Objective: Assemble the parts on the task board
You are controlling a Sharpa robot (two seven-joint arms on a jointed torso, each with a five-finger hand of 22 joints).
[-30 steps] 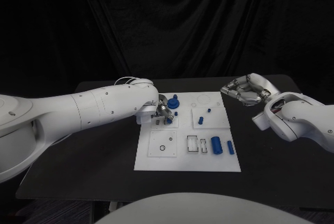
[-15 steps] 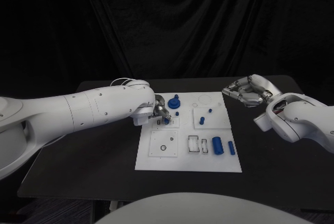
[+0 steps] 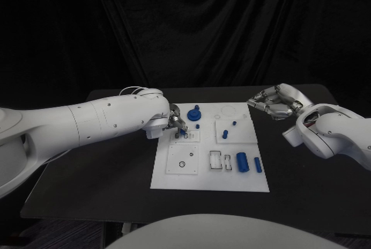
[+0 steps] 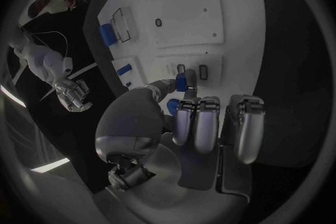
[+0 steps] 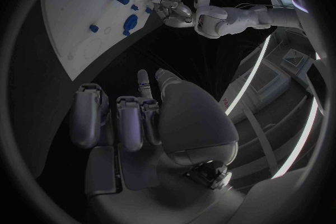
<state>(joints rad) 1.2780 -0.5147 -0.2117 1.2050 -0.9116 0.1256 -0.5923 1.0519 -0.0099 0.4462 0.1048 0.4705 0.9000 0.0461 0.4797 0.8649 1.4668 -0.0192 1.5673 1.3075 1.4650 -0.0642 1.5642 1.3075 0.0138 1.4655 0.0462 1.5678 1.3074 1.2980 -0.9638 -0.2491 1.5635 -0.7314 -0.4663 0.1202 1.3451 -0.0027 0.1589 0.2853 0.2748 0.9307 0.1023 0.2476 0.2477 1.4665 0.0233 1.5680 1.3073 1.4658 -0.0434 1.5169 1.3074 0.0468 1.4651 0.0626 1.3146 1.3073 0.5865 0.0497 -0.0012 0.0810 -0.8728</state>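
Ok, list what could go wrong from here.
1. The left hand pinches a small blue part at its fingers' tips over the board; it could slip or go in tilted.
2. Its fingers hang close to the blue knob and could knock it.

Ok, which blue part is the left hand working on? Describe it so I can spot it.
Start at the white task board in the middle of the table. On its far left side, the left hand pinches a small blue part. Unlike the other blue pieces lying free, this one sits between fingertips.
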